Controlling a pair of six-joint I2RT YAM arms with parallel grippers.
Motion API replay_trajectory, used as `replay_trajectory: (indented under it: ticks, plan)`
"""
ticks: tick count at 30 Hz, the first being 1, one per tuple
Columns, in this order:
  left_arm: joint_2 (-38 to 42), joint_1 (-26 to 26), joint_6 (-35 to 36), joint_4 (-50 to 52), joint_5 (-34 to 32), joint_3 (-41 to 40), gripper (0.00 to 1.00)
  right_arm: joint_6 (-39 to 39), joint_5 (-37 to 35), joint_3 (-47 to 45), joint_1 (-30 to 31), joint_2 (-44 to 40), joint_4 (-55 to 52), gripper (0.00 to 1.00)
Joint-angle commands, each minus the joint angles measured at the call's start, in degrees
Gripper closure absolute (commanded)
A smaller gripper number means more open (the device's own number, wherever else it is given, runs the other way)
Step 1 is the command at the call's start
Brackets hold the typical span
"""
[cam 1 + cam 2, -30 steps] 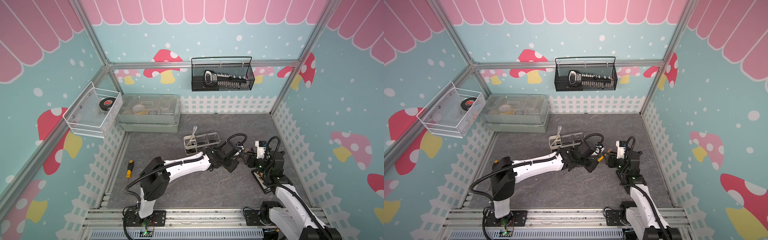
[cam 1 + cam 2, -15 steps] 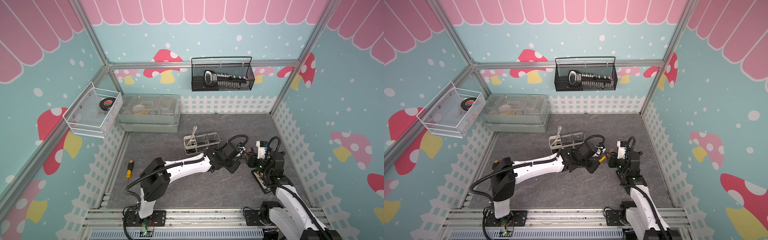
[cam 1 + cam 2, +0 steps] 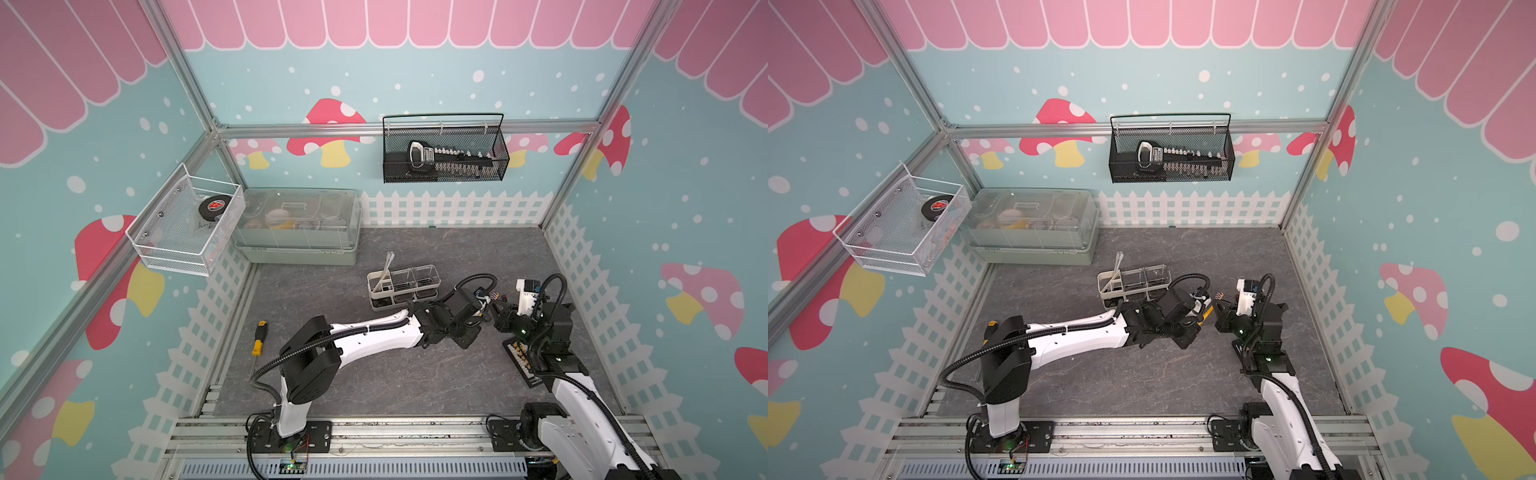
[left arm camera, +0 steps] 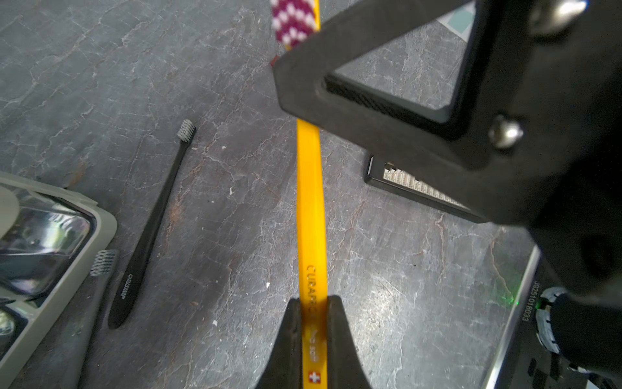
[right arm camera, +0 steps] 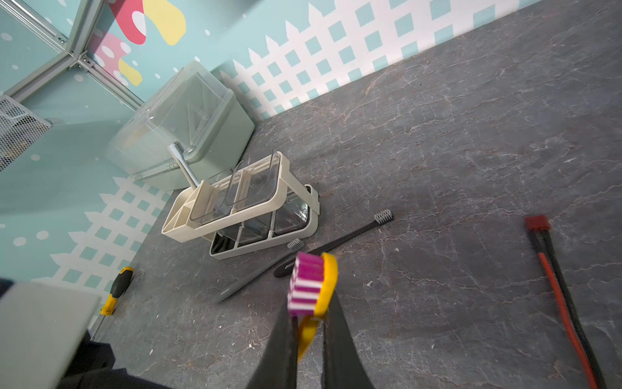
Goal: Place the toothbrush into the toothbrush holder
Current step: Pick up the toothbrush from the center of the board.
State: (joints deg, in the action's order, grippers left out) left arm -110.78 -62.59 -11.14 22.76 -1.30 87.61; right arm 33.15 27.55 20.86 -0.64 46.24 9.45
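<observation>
grey marbled floor (image 3: 374, 374) lay under both of your arms, with teal mushroom walls all round. you had the yellow toothbrush (image 4: 310, 202) held off the floor between the two grippers, outside the holder (image 5: 282, 188) and near its clear-cup end. your left gripper (image 4: 313, 323) was clamped on the handle at the printed end, jaws pressed to both sides of it. your right gripper (image 5: 311, 323) had its jaws drawn in around the thin neck just under the purple-and-white bristle head, not yet pinching it. in a top view the toothbrush (image 3: 1207, 311) showed as a short yellow strip between the two wrists. the holder (image 3: 371, 291) stood upright on the floor in front of the green box (image 3: 297, 232), and a pale brush (image 5: 183, 165) leaned in its slotted section. a black brush (image 4: 151, 229) and a grey brush (image 5: 259, 272) lay flat on the floor just beside the holder, close to each other. a black tray (image 4: 414, 188) sat on the floor near your right arm, and a screwdriver (image 3: 259, 338) lay well apart by the left fence
</observation>
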Motion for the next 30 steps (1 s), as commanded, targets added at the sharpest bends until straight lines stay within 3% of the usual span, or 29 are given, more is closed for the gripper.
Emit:
replay_trajectory:
  ticks: [1, 8, 30]
  plan:
    - [2.1, -0.8, 0.7, -2.1, -1.1, 0.2, 1.00, -1.8, -3.5, 0.1, -0.3, 0.4, -1.6, 0.93]
    - [2.7, -0.8, 1.1, -3.3, -2.8, -1.2, 1.00, -0.8, -4.9, 0.6, -0.3, 1.1, -2.2, 1.00]
    - [3.6, -0.9, 1.3, -2.7, -7.3, -2.0, 1.00, -2.2, -5.1, 3.6, -0.3, 1.4, -6.5, 1.00]
